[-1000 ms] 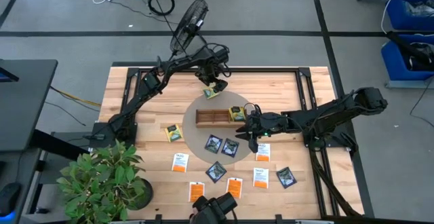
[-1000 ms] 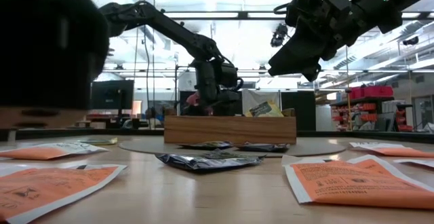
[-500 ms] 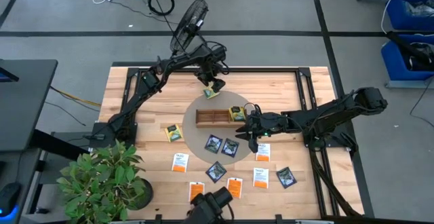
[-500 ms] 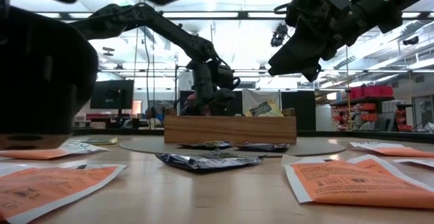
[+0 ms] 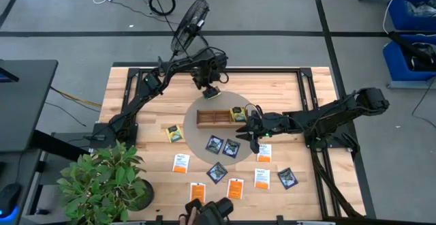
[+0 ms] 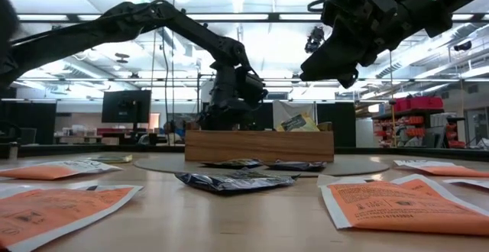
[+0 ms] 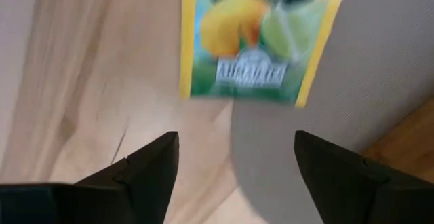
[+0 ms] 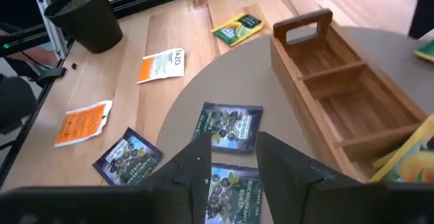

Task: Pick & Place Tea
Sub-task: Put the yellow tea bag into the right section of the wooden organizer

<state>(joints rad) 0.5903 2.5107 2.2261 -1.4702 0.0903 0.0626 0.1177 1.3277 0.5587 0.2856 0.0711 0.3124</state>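
left wrist view: yellow-green tea packet [image 7: 256, 42] lies flat beyond the spread-apart left fingers [image 7: 154, 166].

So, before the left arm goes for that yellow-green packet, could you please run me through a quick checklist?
1. Left gripper open: ok, fingers spread wide in the left wrist view.
2. Lined up on the yellow-green packet: ok, it lies just ahead of the fingers.
3. Packet lying flat: ok, half on the wood, half on the grey mat.
4. Packet free of neighbours: ok, nothing overlaps it.
5. Wooden tray has room: ok, several compartments look empty.
6. Right gripper out of the way: ok, it hovers near the dark packets, beyond the tray.
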